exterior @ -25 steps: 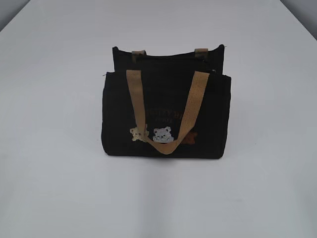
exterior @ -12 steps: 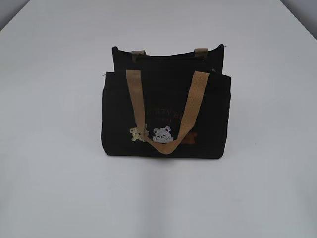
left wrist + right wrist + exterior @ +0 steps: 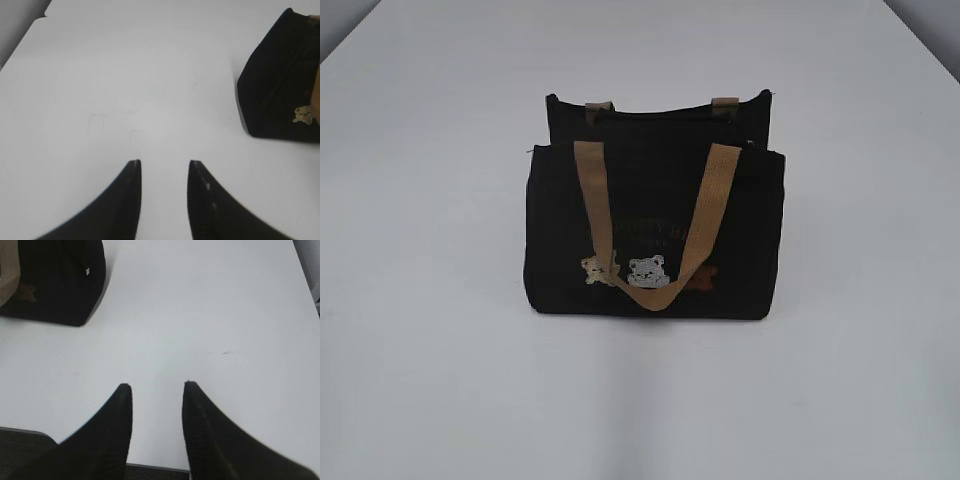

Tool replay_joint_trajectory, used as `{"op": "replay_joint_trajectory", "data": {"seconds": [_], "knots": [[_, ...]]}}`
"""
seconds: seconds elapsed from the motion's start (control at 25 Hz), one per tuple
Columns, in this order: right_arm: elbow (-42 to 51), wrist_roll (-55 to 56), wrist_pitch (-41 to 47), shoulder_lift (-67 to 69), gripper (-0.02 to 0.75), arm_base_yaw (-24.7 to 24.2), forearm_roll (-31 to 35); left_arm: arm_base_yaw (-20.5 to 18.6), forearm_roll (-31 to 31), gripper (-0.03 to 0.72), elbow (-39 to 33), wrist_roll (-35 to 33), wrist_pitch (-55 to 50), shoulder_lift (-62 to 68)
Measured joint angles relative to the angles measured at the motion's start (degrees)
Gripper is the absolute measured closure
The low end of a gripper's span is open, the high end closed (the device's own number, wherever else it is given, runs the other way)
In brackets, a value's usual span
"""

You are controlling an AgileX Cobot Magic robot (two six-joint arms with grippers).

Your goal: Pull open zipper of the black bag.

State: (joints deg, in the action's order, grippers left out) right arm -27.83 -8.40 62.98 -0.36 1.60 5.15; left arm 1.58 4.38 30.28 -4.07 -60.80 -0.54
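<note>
The black bag stands upright in the middle of the white table, one tan handle hanging down its front over the bear patches. Its zipper runs along the dark top edge; I cannot make out the pull. Neither gripper shows in the exterior view. In the left wrist view my left gripper is open over bare table, with the bag ahead at the right. In the right wrist view my right gripper is open above the table's near edge, with the bag at the upper left.
The white table stretches all round the bag. Its near edge runs just under the right gripper. The table's side edges show at the upper left and upper right.
The bag stands where it stood. No arm has entered the exterior view.
</note>
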Motion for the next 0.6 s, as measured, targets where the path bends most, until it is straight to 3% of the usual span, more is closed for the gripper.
{"op": "replay_joint_trajectory", "data": {"seconds": [0.6], "knots": [[0.0, 0.0, 0.0, 0.0, 0.463, -1.0, 0.2, 0.1, 0.0, 0.452, 0.0, 0.0, 0.0, 0.0]]}}
